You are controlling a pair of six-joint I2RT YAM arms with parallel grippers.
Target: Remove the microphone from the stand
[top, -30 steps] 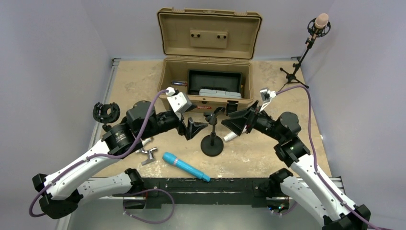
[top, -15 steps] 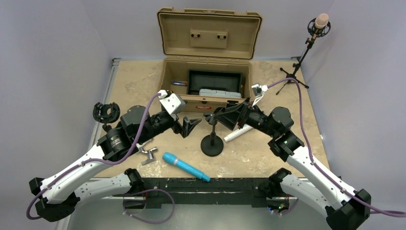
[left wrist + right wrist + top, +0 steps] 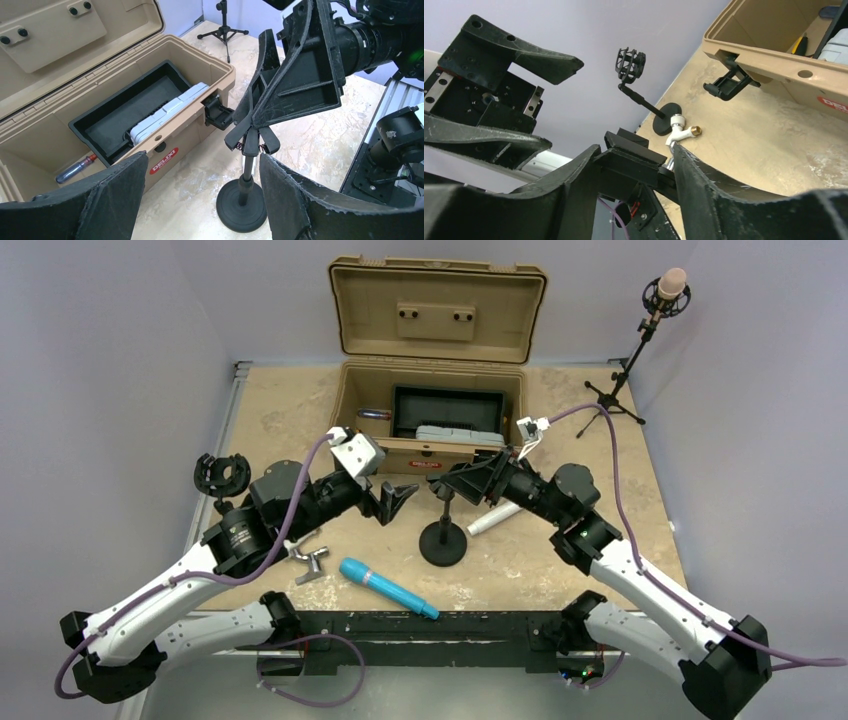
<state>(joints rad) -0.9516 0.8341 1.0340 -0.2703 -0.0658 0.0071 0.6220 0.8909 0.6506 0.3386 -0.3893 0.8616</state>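
nearest us, a blue microphone (image 3: 388,588) lies flat on the desk (image 3: 290,410), well apart from both tools. next back, the short stand (image 3: 443,540) is upright between the arms, and its clip (image 3: 250,140) looks empty to us. the right tool (image 3: 452,483) reaches in low from the right, part-spread astride that clip; we cannot tell if it presses. the left tool (image 3: 398,500) is spread wide, holds nothing and sits just left of the stand, aimed at it. the white microphone (image 3: 497,517) lies on the desk just right of the stand base, below the right wrist, with its long axis running near-left to far-right. the right arm is nearer. we judge it already out of the clip. farther back is the open case (image 3: 440,453). in the far right corner a pink-tipped microphone (image 3: 671,282) sits on a tripod stand (image 3: 625,365), well apart.
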